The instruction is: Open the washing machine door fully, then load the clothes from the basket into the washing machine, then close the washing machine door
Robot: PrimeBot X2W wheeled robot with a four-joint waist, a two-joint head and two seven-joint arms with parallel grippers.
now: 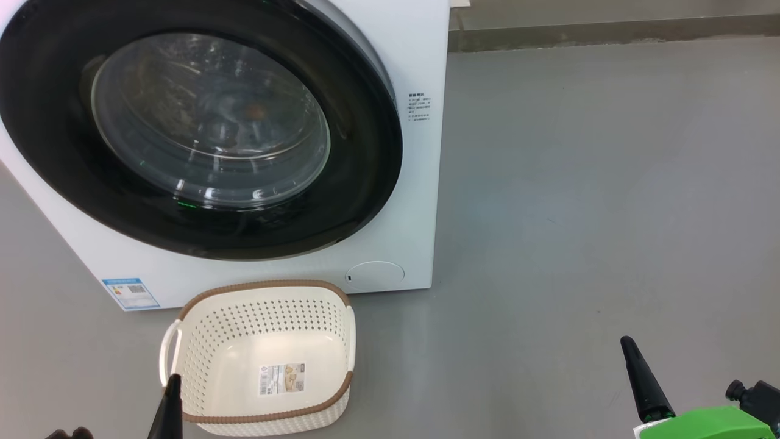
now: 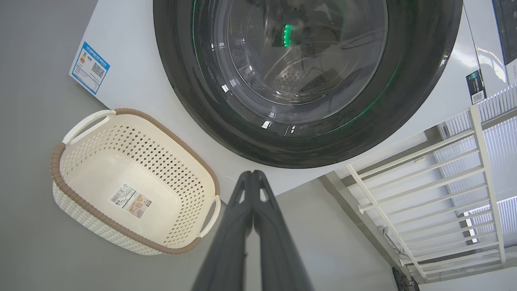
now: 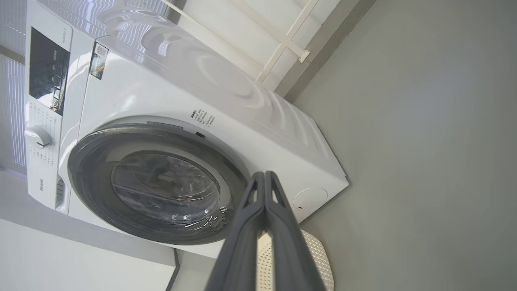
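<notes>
Black washing machine door [image 1: 201,128] closed; basket [image 1: 244,323] on floor [image 1: 579,213] just before it; left gripper [image 2: 252,173], right gripper [image 3: 264,173] pressed together.

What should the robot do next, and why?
Probably just rest both arms. The basket is empty, the washing machine door looks shut on the washing machine, and the left gripper and right gripper are shut, holding nothing.
</notes>
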